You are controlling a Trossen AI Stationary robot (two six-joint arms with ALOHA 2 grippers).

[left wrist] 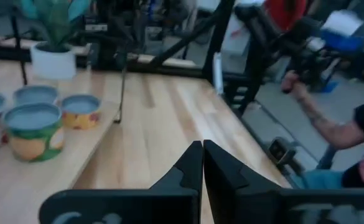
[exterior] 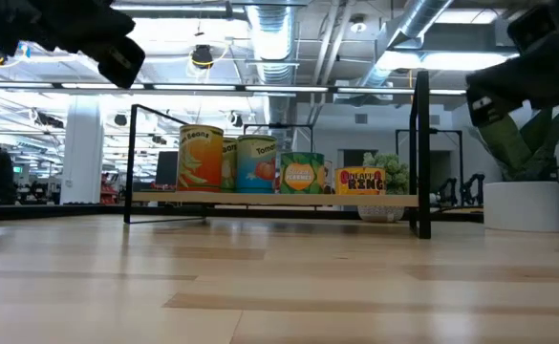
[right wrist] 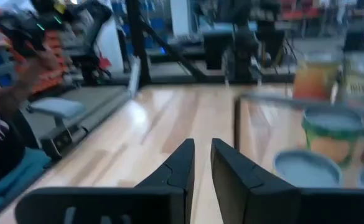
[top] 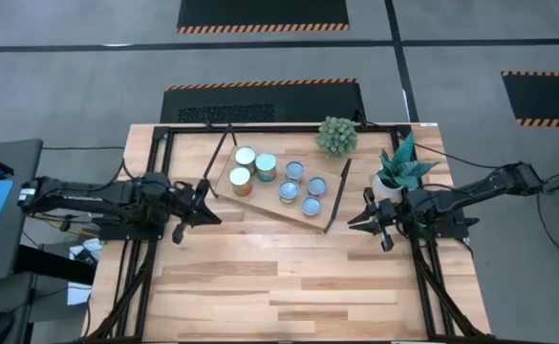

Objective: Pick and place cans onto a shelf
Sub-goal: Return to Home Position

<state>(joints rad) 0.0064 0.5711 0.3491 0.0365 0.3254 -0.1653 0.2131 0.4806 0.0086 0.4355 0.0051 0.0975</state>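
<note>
Several cans [top: 279, 180] stand upright on their bases on the shelf [top: 260, 201], a light wood board on thin black legs at the table's far middle. The low view shows the cans [exterior: 260, 162] in a row on the shelf [exterior: 279, 199]. My left gripper [top: 210, 203] hovers just left of the shelf, shut and holding nothing [left wrist: 202, 149]. My right gripper [top: 357, 212] hovers just right of the shelf, narrowly open with nothing between its fingers [right wrist: 202, 149]. Both point about level toward the shelf.
A plant in a white pot [top: 394, 177] stands close behind my right gripper, and a small round green plant [top: 336, 136] sits at the far edge. A person's arm [left wrist: 331, 124] shows beyond the table's side. Bare tabletop [top: 279, 277] lies toward the near edge.
</note>
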